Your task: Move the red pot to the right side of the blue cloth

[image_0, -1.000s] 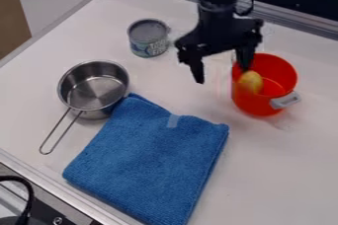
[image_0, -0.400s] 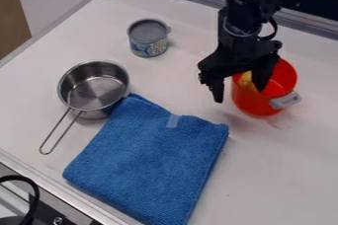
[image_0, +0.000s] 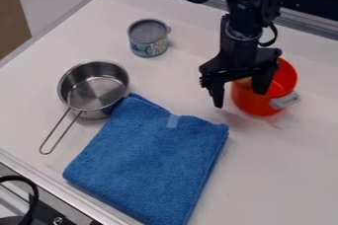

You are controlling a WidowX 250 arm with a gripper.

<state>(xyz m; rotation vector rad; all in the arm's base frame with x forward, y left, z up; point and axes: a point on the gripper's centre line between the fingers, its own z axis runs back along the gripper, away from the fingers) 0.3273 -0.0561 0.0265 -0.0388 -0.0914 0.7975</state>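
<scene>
The red plastic pot [image_0: 256, 107] stands just beyond the far right corner of the folded blue terry cloth [image_0: 151, 162]. The black two-finger gripper [image_0: 239, 98] has its jaws parted, astride the pot's left side. Too shallow a bite could let it slip and tip. It sits upright, long axis vertical, grey handle [image_0: 285, 101] pointing away from the cloth.

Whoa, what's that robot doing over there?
The robot arm has its open gripper at the red pot, with one finger over the pot and the other outside it. It looks about ready to grab the pot's side. The pot stands past the top right corner of the blue cloth. The metal pan sits by the cloth's other side.
</scene>
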